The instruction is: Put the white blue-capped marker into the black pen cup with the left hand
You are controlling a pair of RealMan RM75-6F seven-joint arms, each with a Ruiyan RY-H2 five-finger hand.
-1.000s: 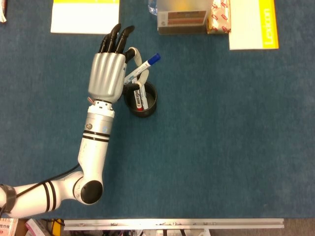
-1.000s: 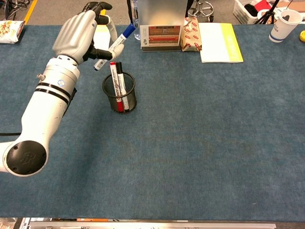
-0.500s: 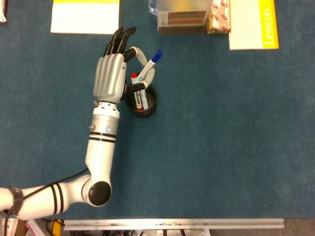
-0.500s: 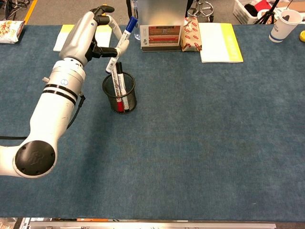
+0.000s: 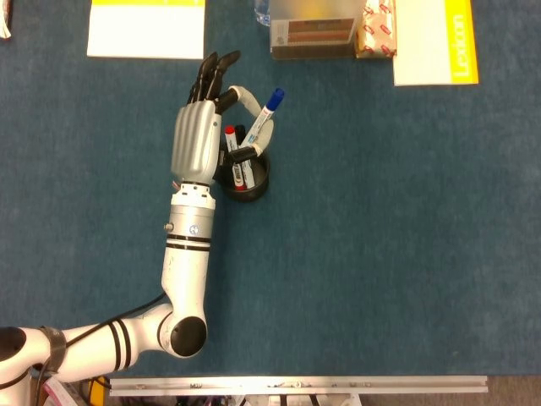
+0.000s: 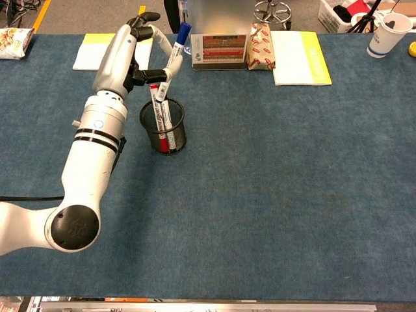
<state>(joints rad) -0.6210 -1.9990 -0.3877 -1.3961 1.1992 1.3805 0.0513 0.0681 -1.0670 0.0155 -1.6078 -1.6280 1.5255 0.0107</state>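
My left hand (image 5: 197,139) (image 6: 123,55) pinches the white blue-capped marker (image 5: 262,125) (image 6: 175,55) between thumb and a finger. The marker stands nearly upright, blue cap up, with its lower end right over the mouth of the black mesh pen cup (image 5: 245,176) (image 6: 164,127). I cannot tell whether the tip is inside the rim. Two other markers, one red-capped (image 6: 155,91), stand in the cup. The hand is beside the cup on its left. My right hand is not visible in either view.
A white-and-yellow notepad (image 5: 145,28) lies far left. A printed box (image 5: 313,34) and a snack packet (image 5: 379,30) sit at the back, with a yellow-edged book (image 5: 435,41) to their right. A paper cup (image 6: 390,32) stands far right.
The left hand has swung the marker from a slant to nearly upright and shifted it right, bringing its lower end down over the cup's mouth. The forearm moved right too.
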